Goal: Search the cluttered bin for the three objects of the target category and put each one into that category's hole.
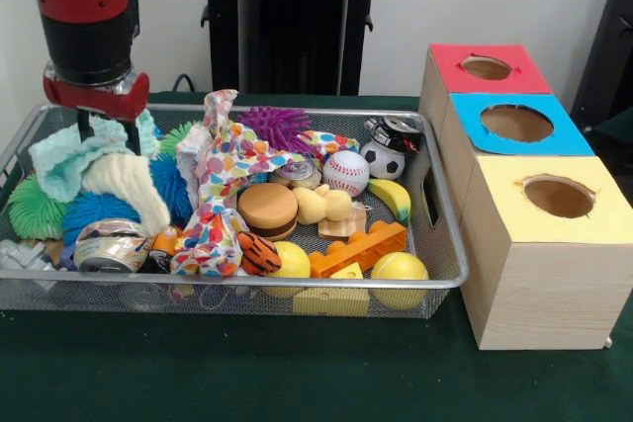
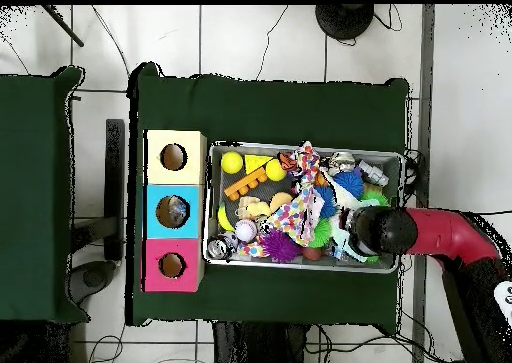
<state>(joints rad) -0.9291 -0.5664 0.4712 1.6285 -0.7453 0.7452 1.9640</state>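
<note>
Cans: I spotted one point(image 1: 111, 246) at bin's point(image 1: 450, 279) front rim, another point(image 1: 296, 174) mid-bin. Pincer point(image 1: 104, 130) hung over pale cloth point(image 1: 69, 160), grip unreadable. I judged: approach vertically, avoid cloth, carry to blue hole point(image 1: 516, 123).

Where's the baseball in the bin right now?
In the front view the baseball lies toward the bin's right side, just left of the small soccer ball and above the yellow banana.
</note>
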